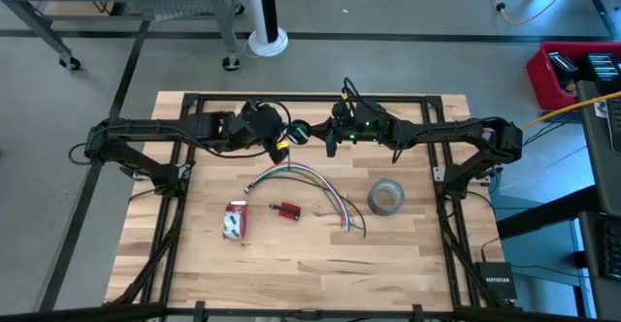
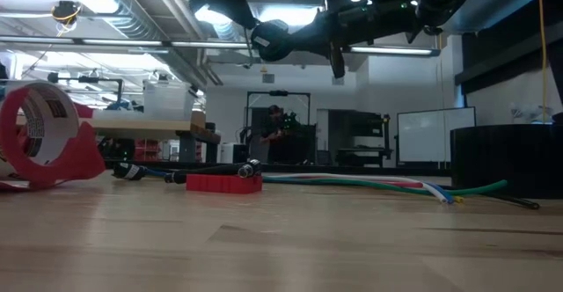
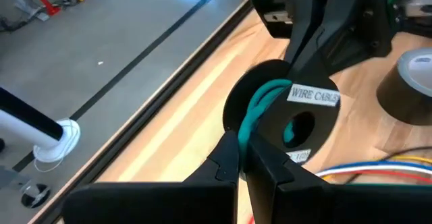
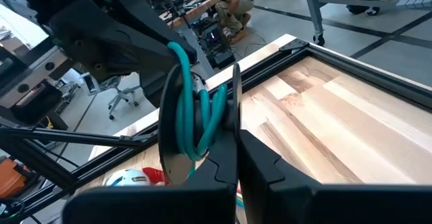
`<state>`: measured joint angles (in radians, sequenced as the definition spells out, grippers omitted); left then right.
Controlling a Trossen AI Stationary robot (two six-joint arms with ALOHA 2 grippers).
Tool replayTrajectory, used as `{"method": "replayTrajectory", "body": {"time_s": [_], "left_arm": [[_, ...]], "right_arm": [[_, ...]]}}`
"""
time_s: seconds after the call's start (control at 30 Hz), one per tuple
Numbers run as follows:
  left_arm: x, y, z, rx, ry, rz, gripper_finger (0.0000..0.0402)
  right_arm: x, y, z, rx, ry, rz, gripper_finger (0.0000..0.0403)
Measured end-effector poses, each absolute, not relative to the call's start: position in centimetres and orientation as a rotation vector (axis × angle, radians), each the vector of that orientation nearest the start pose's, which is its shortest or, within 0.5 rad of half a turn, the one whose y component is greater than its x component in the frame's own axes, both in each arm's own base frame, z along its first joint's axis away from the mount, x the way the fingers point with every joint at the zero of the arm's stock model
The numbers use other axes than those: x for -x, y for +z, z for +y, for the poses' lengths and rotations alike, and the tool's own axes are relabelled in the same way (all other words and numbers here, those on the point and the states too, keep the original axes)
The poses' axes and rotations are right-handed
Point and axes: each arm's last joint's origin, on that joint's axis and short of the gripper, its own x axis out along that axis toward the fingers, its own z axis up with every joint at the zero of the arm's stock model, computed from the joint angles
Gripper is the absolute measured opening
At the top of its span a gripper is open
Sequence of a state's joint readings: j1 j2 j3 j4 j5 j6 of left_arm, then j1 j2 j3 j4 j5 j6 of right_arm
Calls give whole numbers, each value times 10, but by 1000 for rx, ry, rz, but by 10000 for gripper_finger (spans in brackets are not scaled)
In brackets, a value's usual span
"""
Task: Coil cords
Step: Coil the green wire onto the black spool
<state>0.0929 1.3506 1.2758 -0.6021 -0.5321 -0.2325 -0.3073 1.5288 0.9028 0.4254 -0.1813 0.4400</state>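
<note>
Held aloft over the table's [image 1: 194,264] far side, the cords [image 3: 260,106] sit wound on a black spool, the right gripper's fingers [image 3: 229,160] clenched on its rim to steady it while the left gripper's pinch the cord

Bare worktop [image 1: 291,273] lies open toward six o'clock, while the loose wire bundle [image 1: 310,181], grey tape roll [image 1: 386,198] and red tape dispenser [image 1: 235,219] crowd the centre.
</note>
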Motion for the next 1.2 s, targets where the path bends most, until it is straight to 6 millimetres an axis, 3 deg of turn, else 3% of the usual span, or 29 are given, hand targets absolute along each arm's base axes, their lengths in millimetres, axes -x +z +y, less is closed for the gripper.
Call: {"method": "replayTrajectory", "body": {"time_s": [0.8,1.2], "left_arm": [[-275,341,40,-17,644,692,26],[-270,335,39,93,688,721,29]], "right_arm": [[-323,254,-98,-482,-169,141,1],[-323,256,-98,-479,-165,129,1]]}}
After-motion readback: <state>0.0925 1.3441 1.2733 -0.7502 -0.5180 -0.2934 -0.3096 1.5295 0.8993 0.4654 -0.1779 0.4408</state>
